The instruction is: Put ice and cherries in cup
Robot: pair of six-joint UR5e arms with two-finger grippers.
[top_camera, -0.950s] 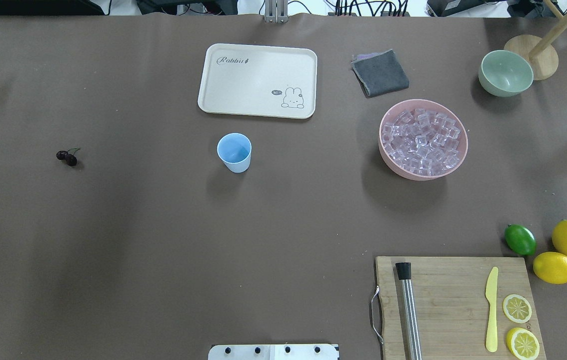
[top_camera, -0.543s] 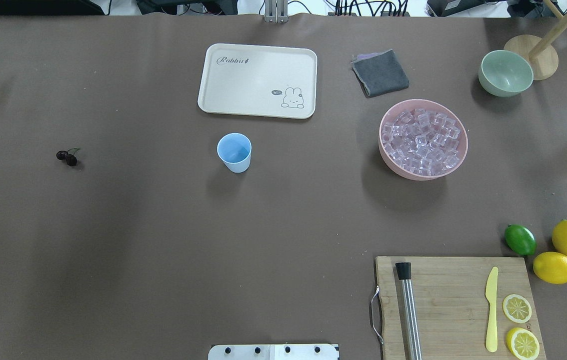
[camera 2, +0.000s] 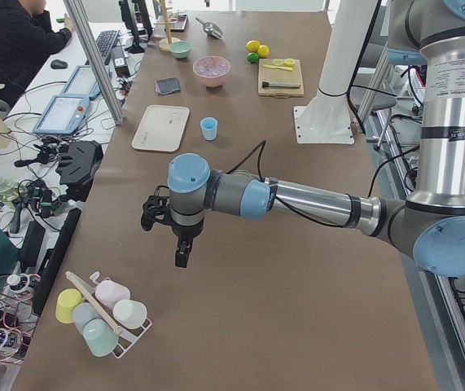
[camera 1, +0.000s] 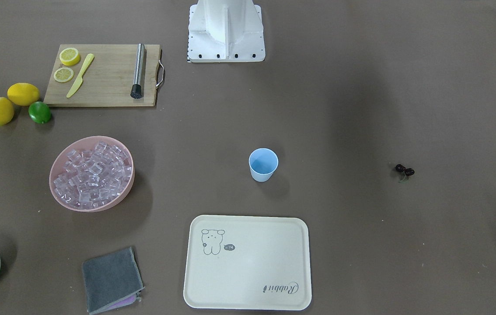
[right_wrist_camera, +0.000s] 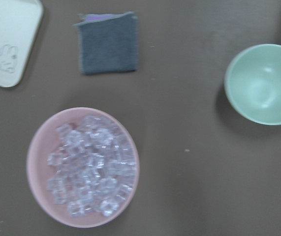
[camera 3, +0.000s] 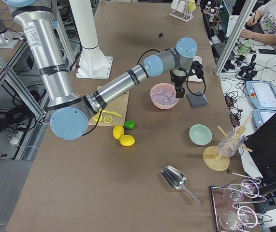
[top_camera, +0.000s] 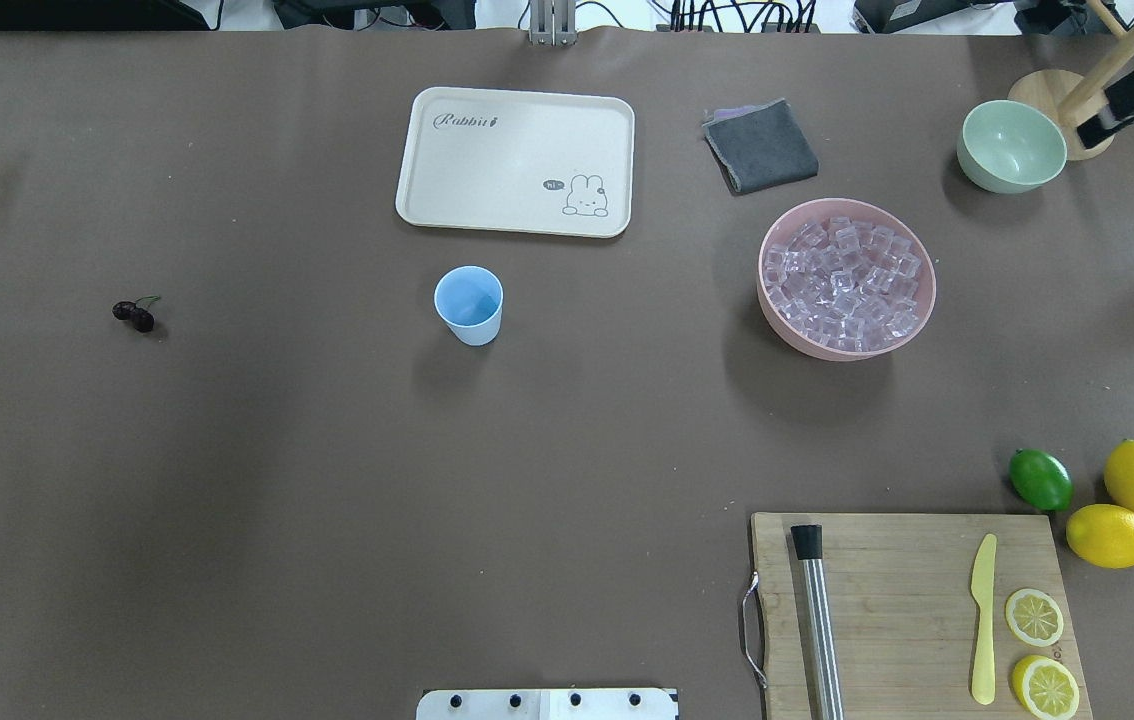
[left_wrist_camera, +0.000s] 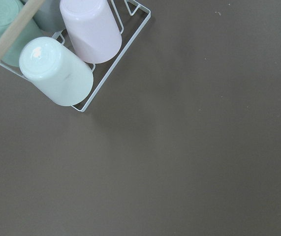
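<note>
Blue plastic cup (top_camera: 468,305) stands upright and empty mid-table (top_camera: 327,480), a bit toward the far edge, near the cream tray (top_camera: 487,170). Ice (top_camera: 845,282) is heaped in the pink bowl (top_camera: 832,350) toward the table's right end. Cherries (top_camera: 134,316) lie loose toward the left end, well apart from the cup. My read of the layout: one item per arm on its own side, with the cup between so both can reach it. Nothing is in the cup, so I judge the task not yet begun.

Right end effector (camera 3: 177,93) hangs high near the pink bowl. Its wrist camera looks down on the ice, so I take it as lining up for a cube. Left end effector (camera 2: 181,257) hovers over the left end by the rack of cups (camera 2: 106,314), far from the cherries. Fingers apart or together? I cannot tell for either; no view shows them clearly.
</note>
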